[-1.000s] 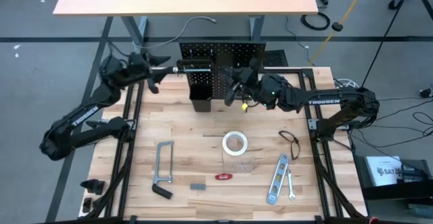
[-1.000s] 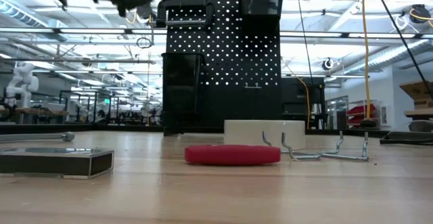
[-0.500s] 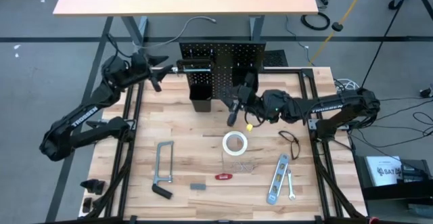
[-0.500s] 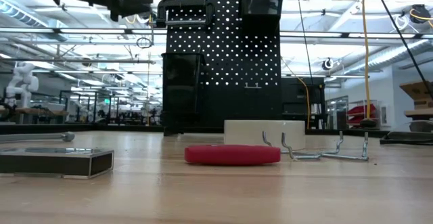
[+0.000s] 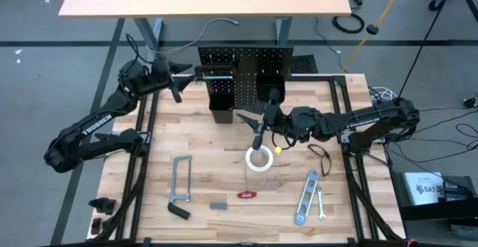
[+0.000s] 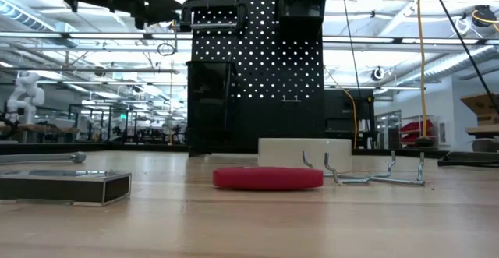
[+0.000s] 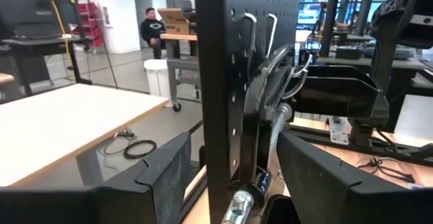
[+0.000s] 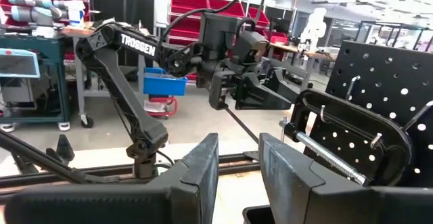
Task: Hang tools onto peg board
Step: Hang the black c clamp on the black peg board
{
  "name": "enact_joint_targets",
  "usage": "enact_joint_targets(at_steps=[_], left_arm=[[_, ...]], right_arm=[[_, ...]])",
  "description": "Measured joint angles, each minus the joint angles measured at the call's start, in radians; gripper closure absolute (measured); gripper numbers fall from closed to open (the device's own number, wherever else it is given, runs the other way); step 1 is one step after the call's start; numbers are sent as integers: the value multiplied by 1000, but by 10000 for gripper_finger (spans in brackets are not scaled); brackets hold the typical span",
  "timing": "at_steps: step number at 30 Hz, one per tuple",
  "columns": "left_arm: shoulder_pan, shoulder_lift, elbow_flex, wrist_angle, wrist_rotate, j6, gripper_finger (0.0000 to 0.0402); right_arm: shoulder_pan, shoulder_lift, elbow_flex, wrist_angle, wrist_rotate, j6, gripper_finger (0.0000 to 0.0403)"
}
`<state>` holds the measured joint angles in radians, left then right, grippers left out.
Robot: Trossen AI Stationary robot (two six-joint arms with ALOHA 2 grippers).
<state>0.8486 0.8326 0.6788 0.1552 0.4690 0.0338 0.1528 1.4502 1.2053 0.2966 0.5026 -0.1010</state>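
The black peg board [image 5: 246, 57] stands upright at the table's far edge with two box bins [image 5: 221, 98] [image 5: 270, 83]. A dark C-clamp [image 5: 213, 73] hangs from hooks at its upper left; it also shows in the low view [image 6: 214, 12] and the left wrist view [image 7: 270, 82]. My left gripper [image 5: 181, 80] is open and level just left of the board's left edge, fingers [image 7: 162, 176] on either side of that edge, touching nothing. My right gripper [image 5: 254, 131] is slightly open and empty above the table, just beyond the white tape roll [image 5: 259, 158].
On the table lie a grey hacksaw [image 5: 179, 187], a small grey block [image 5: 217, 205], a red-handled tool [image 5: 246, 195], loose wire hooks [image 5: 270, 181], black pliers [image 5: 320, 157], a silver level [image 5: 305, 197] and a small wrench [image 5: 320, 202]. A person stands in the room beyond [image 7: 154, 28].
My right gripper has drawn back from the peg board toward the table's near edge at about the same height. My left gripper has edged a little toward the peg board's left edge. The C-clamp stays hanging on its hooks.
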Motion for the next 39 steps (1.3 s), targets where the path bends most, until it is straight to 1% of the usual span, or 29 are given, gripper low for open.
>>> enact_joint_targets(at_steps=[12,15,19,24,34,36,39], left_arm=[[-84,29,0,94,-9,-9,179],[-93,29,0,99,-27,-9,188],[-93,33,0,99,-33,-8,214],[-93,33,0,99,-55,-19,260],[-93,33,0,110,-53,-28,385],[-93,33,0,123,-53,-27,390],[-93,34,0,141,-53,-28,382]], right_arm=[[7,0,0,-3,0,6,303],[8,0,0,-3,0,6,303],[8,0,0,-3,0,6,303],[8,0,0,-3,0,6,303],[13,1,-1,-3,-1,7,303],[13,1,-1,-3,-1,7,303],[13,1,-1,-3,-1,7,303]])
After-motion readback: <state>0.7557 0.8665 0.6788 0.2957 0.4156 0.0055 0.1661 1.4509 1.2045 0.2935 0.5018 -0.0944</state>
